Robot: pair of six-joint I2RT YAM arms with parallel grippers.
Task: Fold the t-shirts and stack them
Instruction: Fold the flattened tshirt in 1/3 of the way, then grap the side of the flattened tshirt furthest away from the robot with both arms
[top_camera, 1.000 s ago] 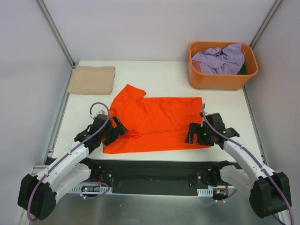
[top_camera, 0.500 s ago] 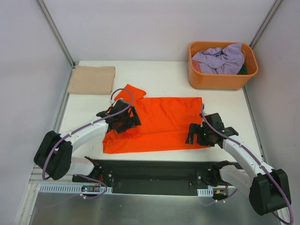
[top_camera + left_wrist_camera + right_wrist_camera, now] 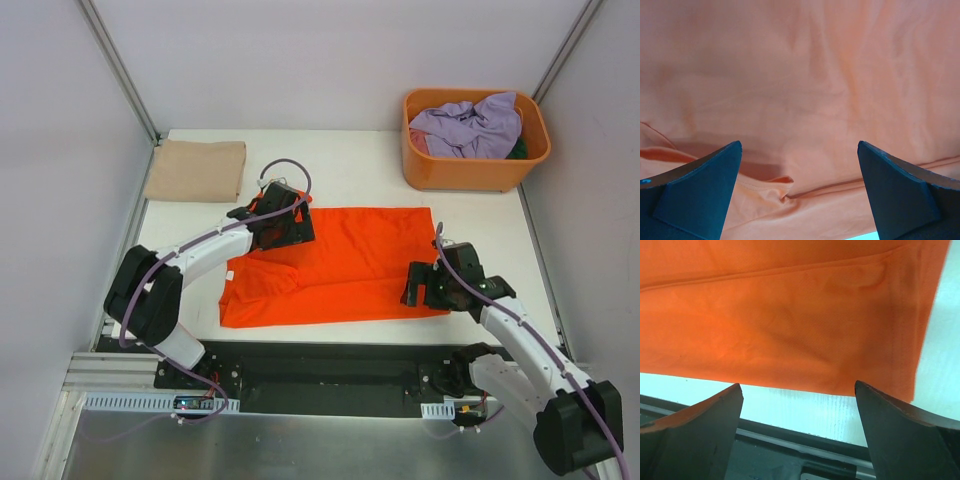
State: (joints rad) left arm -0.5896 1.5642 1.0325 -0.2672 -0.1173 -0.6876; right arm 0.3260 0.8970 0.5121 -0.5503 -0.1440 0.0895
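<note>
The bright orange t-shirt point(image 3: 350, 260) lies in the middle of the table with its near side folded in over it. My left gripper point(image 3: 290, 228) is open and low over its far left part, near the sleeve. In the left wrist view orange cloth point(image 3: 800, 75) fills the frame, with a small raised fold point(image 3: 782, 182) between the open fingers point(image 3: 700, 190). My right gripper point(image 3: 415, 285) is open and empty over the shirt's near right corner point(image 3: 900, 365), above the table's front edge. The folded tan t-shirt point(image 3: 195, 170) lies at the back left. The lavender t-shirt point(image 3: 470, 128) is in the basket, with a bit of dark green cloth point(image 3: 518, 150) beside it.
The orange plastic basket point(image 3: 470, 172) stands at the back right corner. White walls with metal posts close in the table point(image 3: 350, 165) on three sides. A black rail point(image 3: 330, 360) with the arm bases runs along the near edge.
My left gripper has moved from the shirt's near left edge up and to the right, onto its far left part by the sleeve. The right arm has barely moved.
</note>
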